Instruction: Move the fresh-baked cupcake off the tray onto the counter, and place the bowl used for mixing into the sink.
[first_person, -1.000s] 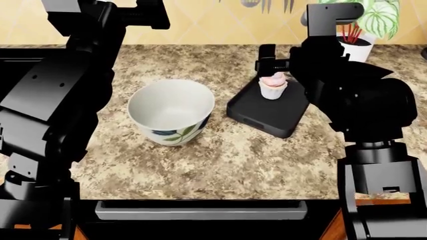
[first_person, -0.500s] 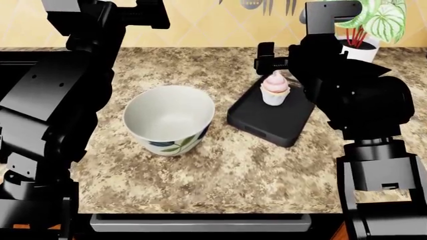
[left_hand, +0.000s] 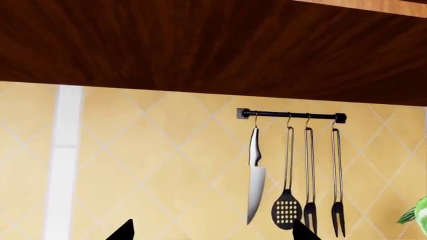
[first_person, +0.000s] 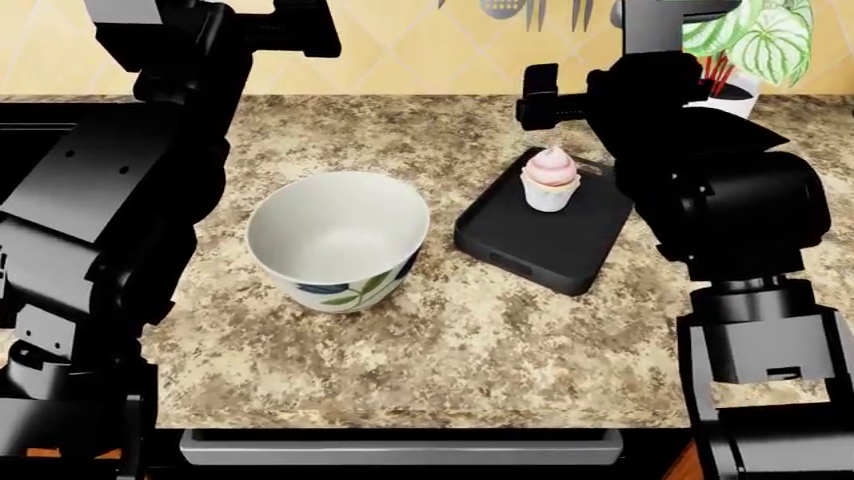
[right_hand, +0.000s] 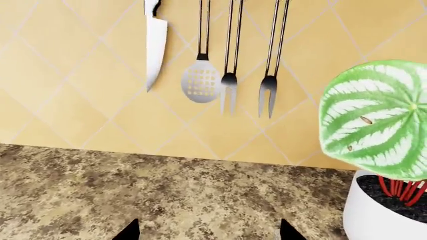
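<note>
The pink-frosted cupcake stands upright on the black tray, right of centre on the speckled counter. To the tray's left sits the white bowl, upright with leaf motifs on its side. My right gripper hovers above and behind the cupcake, apart from it. It faces the back wall, open, with nothing between its fingertips. High at the left my left gripper is open too, facing the wall. The sink is largely hidden behind my left arm.
A white plant pot with striped green leaves stands at the counter's back right, close to my right arm. A knife and utensils hang on the yellow tiled wall. The counter's front edge runs just before my base.
My right gripper has lifted up and back from just over the cupcake. The cupcake stays on the tray. The head view shifted slightly; the bowl and left arm are unmoved.
</note>
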